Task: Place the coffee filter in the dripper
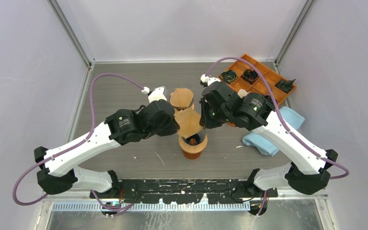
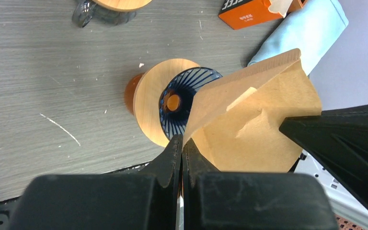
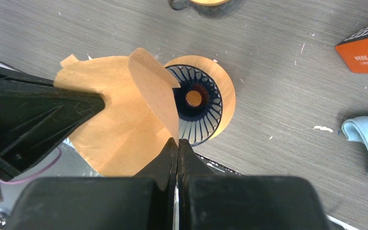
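Left gripper (image 2: pixel 181 149) and right gripper (image 3: pixel 177 146) pinch the coffee filter (image 2: pixel 256 129) above the dripper (image 2: pixel 151 103), seemingly spreading it; next, lower it centred.

Bright, even overhead light; soft shadows; close foreground slightly blurred.

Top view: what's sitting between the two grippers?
The paper filter, pinched on opposite sides by the left gripper and the right gripper, held over the dripper. Clearest in the top view; both wrist views agree.
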{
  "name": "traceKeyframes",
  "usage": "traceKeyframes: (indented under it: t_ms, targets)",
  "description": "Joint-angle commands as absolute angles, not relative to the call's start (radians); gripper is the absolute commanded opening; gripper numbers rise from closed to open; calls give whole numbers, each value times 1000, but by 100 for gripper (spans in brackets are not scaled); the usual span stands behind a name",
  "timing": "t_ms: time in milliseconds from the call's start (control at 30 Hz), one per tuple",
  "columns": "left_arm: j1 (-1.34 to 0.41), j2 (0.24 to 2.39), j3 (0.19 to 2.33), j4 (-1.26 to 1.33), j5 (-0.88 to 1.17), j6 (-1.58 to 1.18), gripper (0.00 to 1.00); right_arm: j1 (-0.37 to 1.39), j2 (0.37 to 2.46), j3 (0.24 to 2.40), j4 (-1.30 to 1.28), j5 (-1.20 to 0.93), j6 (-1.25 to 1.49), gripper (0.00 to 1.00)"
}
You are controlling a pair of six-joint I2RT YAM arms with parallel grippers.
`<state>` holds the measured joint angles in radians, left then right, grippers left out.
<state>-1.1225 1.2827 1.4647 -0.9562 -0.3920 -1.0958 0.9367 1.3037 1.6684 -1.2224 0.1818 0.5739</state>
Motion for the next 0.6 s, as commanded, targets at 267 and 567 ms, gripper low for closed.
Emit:
traceKeyframes:
  t_ms: [267, 567]
  targets:
    - [-1103, 1303, 1515, -1059, -284, -1014, 0, 940, 1328, 1718, -1287, 123, 527, 0]
    - [-1091, 1361, 1526, -1020, -216, -987, 0, 938, 1340, 1678, -1300, 124, 501, 1]
